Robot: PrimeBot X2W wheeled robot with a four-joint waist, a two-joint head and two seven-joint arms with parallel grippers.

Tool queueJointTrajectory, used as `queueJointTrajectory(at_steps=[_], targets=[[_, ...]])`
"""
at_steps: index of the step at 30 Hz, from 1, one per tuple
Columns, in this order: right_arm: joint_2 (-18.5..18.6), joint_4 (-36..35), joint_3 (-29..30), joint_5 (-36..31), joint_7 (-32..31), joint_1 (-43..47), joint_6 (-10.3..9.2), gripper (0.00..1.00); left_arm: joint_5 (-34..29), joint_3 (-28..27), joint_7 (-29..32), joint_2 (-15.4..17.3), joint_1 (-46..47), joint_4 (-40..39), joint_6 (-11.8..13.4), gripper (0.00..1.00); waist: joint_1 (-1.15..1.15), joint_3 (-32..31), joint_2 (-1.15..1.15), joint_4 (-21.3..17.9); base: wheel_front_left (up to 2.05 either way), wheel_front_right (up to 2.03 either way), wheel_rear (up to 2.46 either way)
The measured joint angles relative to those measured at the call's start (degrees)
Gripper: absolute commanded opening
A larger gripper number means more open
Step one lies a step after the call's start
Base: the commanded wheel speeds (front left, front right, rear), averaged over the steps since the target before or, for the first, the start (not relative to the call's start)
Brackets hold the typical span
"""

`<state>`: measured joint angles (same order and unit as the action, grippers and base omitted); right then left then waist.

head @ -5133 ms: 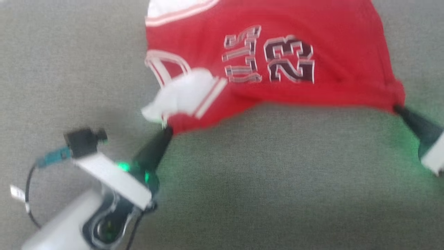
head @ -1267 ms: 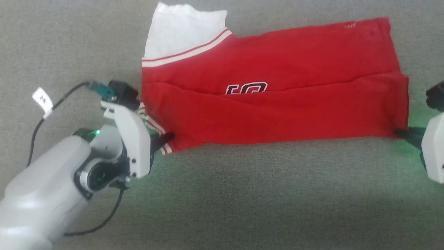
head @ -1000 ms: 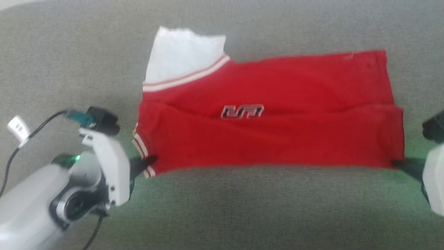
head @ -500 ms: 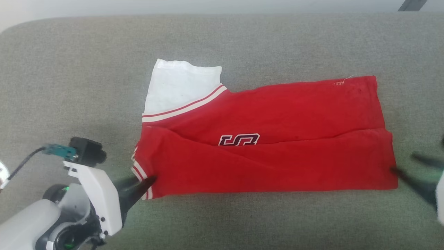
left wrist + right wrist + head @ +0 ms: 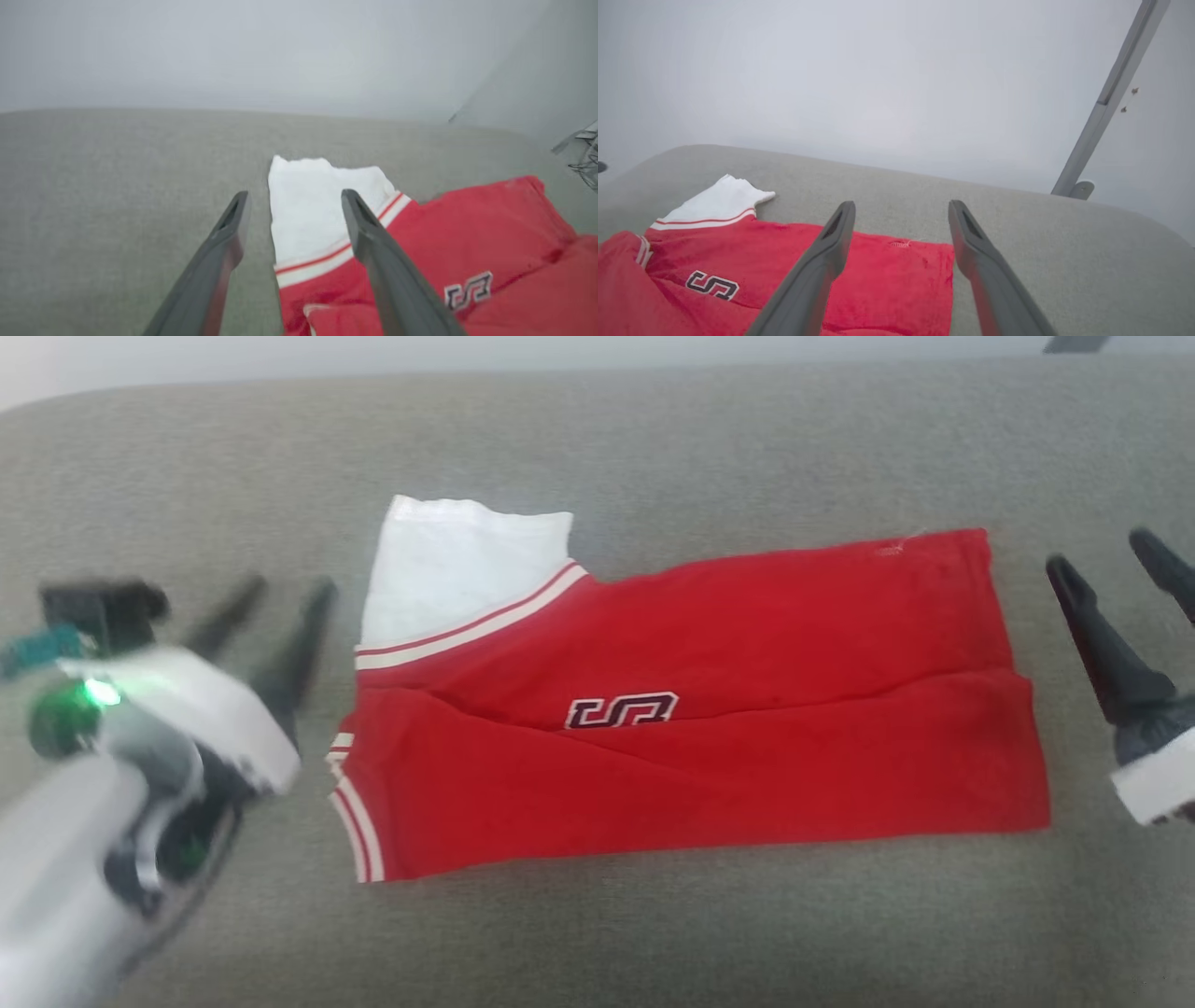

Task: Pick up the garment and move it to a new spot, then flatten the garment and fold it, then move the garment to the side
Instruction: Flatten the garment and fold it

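Note:
The garment [image 5: 691,709] lies folded lengthwise on the grey upholstered surface [image 5: 653,448], red with a white panel [image 5: 457,569] sticking out at its far left and striped trim at its left end. Part of a dark letter logo [image 5: 621,709] shows at the fold. My left gripper [image 5: 285,588] hangs open just left of the garment, apart from it. My right gripper [image 5: 1102,551] stands open off the garment's right end, also clear of the cloth. In the left wrist view the open fingers [image 5: 224,252] frame the white panel [image 5: 317,205]. The right wrist view shows the garment [image 5: 878,280] beyond my open right gripper [image 5: 901,207].
A pale wall runs behind the surface's far edge [image 5: 597,364]. A grey metal pole [image 5: 1115,93] stands beyond the surface's right end. Bare grey upholstery lies in front of and behind the garment.
Both grippers have let go of the garment's near corners, opened wide and drawn back off its ends. The garment now rests flat. The head camera has tilted, shifting the picture.

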<state>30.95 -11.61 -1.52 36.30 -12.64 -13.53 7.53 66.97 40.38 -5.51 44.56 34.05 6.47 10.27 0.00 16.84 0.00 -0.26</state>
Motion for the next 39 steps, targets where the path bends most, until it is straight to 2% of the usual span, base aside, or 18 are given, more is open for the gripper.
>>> queueJointTrajectory(at_steps=[5, 9, 11, 15, 20, 26, 29, 30, 31, 33, 36, 39], targets=[[-5.35, 0.08, 2.19, -1.83, 6.21, -2.68, 0.00, 1.00, -3.25, -0.03, 0.07, -3.49, 9.61, 10.45, -0.30, 1.00, 0.00, 1.35, 0.00, -2.81, 0.00, 0.00, 0.00], [-7.48, 0.03, 3.20, -2.13, 8.14, -3.26, -0.01, 1.00, -4.15, 1.43, 5.00, -5.91, 18.24, 19.34, -2.56, 1.00, 0.00, 2.75, 0.00, -5.57, 0.00, 0.00, 0.00], [-7.90, 0.27, 3.18, -2.10, 8.65, -3.32, -0.01, 1.00, -4.20, 2.36, 9.56, -7.11, 22.08, 23.95, -2.72, 1.00, 0.00, 3.48, 0.00, -6.97, 0.00, 0.00, 0.00], [-8.31, 1.08, 2.89, -1.57, 9.18, -3.39, -0.02, 1.00, -4.68, 6.24, 23.09, -7.55, 28.60, 32.33, -2.56, 1.00, 0.00, 4.86, 0.00, -9.59, 0.00, 0.00, 0.00], [-8.59, 1.59, 1.80, -0.96, 9.62, -3.34, -0.02, 1.00, -3.89, 10.02, 40.20, -8.02, 33.66, 37.67, -3.67, 1.00, 0.00, 5.94, 0.00, -11.84, 0.00, 0.00, 0.00], [-8.20, 1.77, 0.83, 0.15, 9.62, -3.39, -0.02, 1.00, -3.42, 11.49, 47.74, -8.25, 36.64, 40.56, -5.34, 1.00, 0.00, 7.52, 0.00, -12.53, 0.00, 0.00, 0.00], [-7.77, 1.74, 0.49, 0.52, 9.61, -3.75, -0.02, 1.00, -2.13, 11.21, 49.15, -9.35, 36.68, 41.59, -6.59, 0.82, 0.00, 8.37, 0.00, -12.67, 0.00, 0.00, 0.00], [-7.56, 1.72, 0.52, 0.68, 9.59, -3.98, -0.01, 1.00, -2.19, 11.33, 49.23, -9.27, 36.83, 41.72, -7.31, 0.62, 0.00, 8.62, 0.00, -12.69, 0.00, 0.00, 0.00], [-7.39, 1.72, 0.54, 0.97, 9.46, -4.32, -0.02, 1.00, -2.15, 11.22, 49.00, -9.32, 36.95, 41.98, -7.66, 0.45, 0.00, 8.85, 0.00, -12.68, 0.00, 0.00, 0.00], [-6.65, 1.75, 0.14, 1.26, 8.62, -4.82, -0.01, 1.00, -1.48, 10.39, 47.98, -9.95, 36.94, 42.89, -8.03, 0.00, 0.00, 9.20, 0.00, -12.52, 0.00, 0.00, 0.00], [-4.63, 2.16, -1.63, 1.88, 5.78, -6.77, -0.02, 1.00, -0.47, 10.01, 47.55, -10.55, 36.98, 43.69, -9.12, 0.00, 0.00, 9.32, 0.00, -12.06, 0.00, 0.00, 0.00], [-1.52, 3.45, -6.02, 2.66, -0.85, -9.53, -0.01, 1.00, -0.49, 10.06, 46.42, -11.26, 37.01, 44.20, -10.02, 0.00, 0.00, 9.30, 0.00, -11.35, 0.00, 0.00, 0.00]])
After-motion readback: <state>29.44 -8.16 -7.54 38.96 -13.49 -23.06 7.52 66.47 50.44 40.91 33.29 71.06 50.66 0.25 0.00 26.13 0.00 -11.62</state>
